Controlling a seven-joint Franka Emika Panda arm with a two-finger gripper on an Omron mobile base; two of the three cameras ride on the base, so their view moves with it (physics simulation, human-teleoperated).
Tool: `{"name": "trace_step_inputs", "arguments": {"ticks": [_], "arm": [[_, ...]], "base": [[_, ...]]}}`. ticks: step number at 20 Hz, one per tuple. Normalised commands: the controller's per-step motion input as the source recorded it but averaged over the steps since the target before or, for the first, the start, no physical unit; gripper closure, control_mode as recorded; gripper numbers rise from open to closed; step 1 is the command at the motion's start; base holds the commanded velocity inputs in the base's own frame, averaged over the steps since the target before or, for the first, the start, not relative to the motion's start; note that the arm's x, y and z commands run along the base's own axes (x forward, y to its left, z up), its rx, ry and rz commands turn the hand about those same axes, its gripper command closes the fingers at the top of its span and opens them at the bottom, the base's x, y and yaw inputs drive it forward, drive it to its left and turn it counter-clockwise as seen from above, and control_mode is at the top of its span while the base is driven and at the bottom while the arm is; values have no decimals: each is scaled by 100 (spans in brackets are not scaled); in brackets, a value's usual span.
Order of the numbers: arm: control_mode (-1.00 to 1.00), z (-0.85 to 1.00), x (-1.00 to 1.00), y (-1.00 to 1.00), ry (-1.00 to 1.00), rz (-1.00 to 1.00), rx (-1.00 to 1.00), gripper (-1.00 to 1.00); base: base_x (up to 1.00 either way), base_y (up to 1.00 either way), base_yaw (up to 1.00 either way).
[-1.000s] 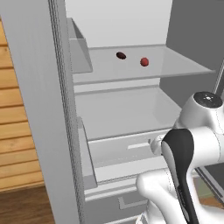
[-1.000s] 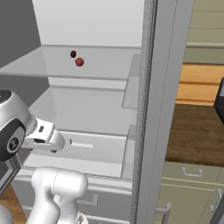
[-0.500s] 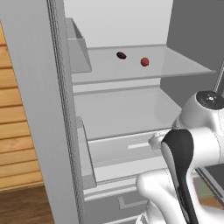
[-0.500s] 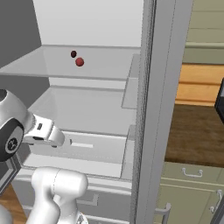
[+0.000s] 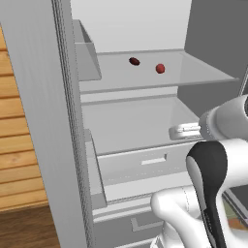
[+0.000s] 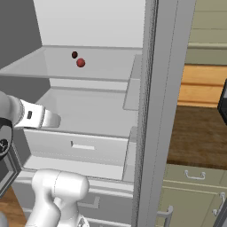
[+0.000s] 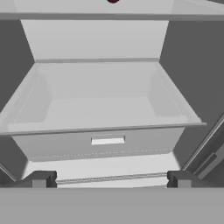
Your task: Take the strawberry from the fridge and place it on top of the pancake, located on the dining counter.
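Observation:
The fridge (image 5: 140, 111) stands open with pale shelves inside. On its upper shelf lies the red strawberry (image 5: 160, 68) (image 6: 80, 63), beside a smaller dark red thing (image 5: 134, 61) (image 6: 74, 54). My gripper (image 5: 171, 131) (image 6: 56, 120) hovers in front of the lower shelf, below the strawberry's shelf and well short of it. In the hand view the gripper (image 7: 110, 179) is open, fingertips (image 7: 39, 179) wide apart with nothing between them, facing the pale drawer (image 7: 107, 140). The pancake and the dining counter are out of view.
The open fridge door (image 5: 43, 121) rises at the left, with bins on its inner side; the other door's edge (image 6: 157, 111) stands at the right. A wooden-topped counter with green drawers (image 6: 195, 177) lies beyond it. Fridge drawers (image 5: 135, 223) sit below.
My hand has risen from drawer height to about the level of the lower shelf. The strawberry and the dark thing have not moved. The jaws stay wide.

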Motion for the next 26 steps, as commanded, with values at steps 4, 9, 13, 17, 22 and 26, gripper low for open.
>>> {"name": "trace_step_inputs", "arguments": {"ticks": [4, 9, 13, 17, 22, 26], "arm": [[-100, 99, 1, -7, -15, 4, 9, -100], [-100, 92, 1, 3, -6, 20, 2, -100], [-100, 19, 54, 0, -16, -2, 2, -100], [-100, 0, 99, -29, 3, -3, 7, -100], [-100, -25, 83, -5, -1, -7, -1, -100], [-100, 0, 71, 16, -3, -6, -11, -100]], "base": [[0, 0, 0], [0, 0, 0], [0, 0, 0], [0, 0, 0], [0, 0, 0], [0, 0, 0]]}}
